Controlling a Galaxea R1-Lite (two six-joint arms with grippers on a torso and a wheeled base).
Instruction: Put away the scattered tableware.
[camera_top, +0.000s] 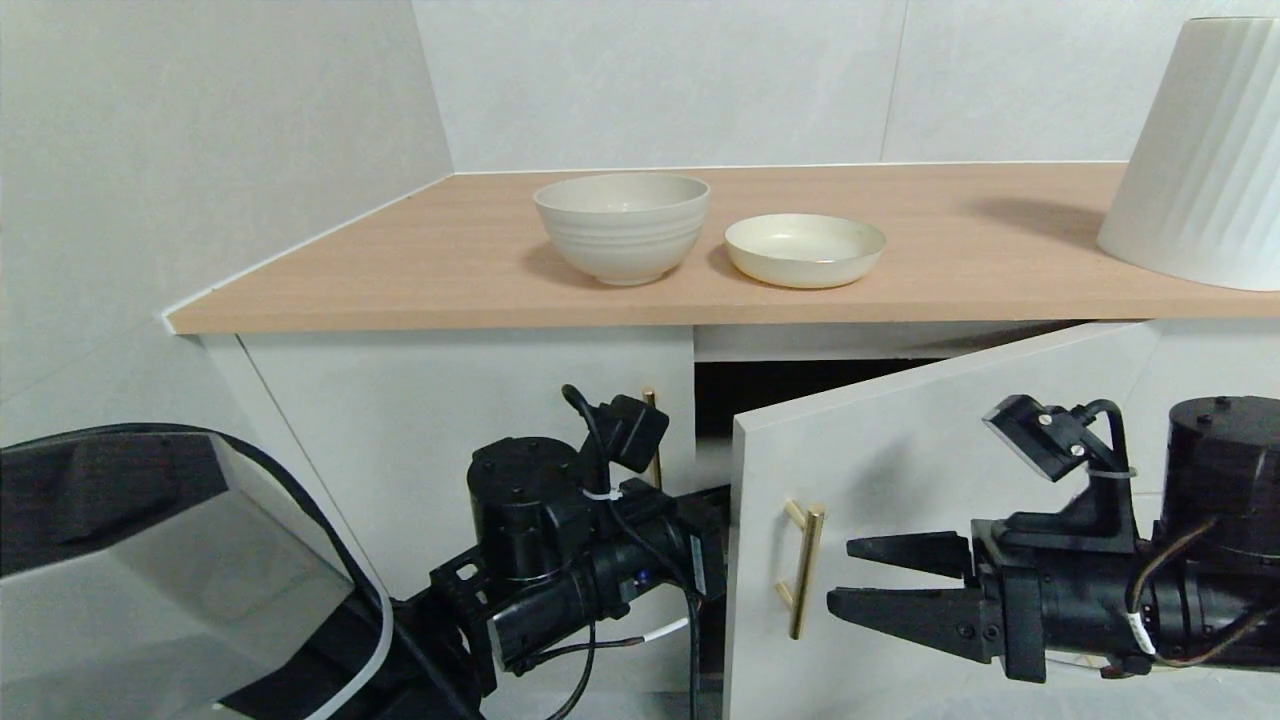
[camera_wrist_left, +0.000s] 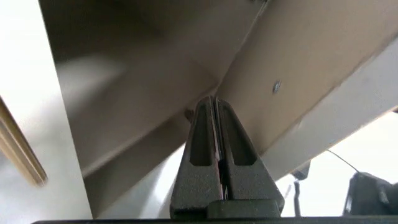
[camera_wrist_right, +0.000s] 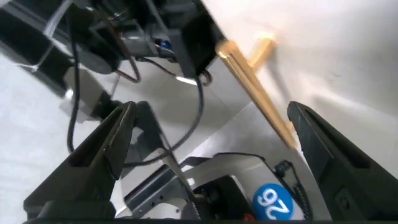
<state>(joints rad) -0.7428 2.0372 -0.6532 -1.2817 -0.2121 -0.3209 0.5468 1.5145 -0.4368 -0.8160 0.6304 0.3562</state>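
Note:
A cream ribbed bowl (camera_top: 622, 225) and a shallow cream dish (camera_top: 805, 250) stand side by side on the wooden countertop (camera_top: 400, 270). Below them, the white cabinet door (camera_top: 900, 480) with a gold handle (camera_top: 803, 570) is partly swung out. My right gripper (camera_top: 838, 575) is open and level with that handle, just to its right. In the right wrist view the handle (camera_wrist_right: 249, 84) lies between the spread fingers of the right gripper (camera_wrist_right: 211, 109). My left gripper (camera_wrist_left: 215, 102) is shut with nothing in it, poked into the gap behind the door's edge.
A large white ribbed lampshade-like object (camera_top: 1200, 150) stands on the counter's right end. The left cabinet door (camera_top: 470, 400) is closed, with its own gold handle (camera_top: 655, 440) beside my left arm. Tiled walls close off the back and left.

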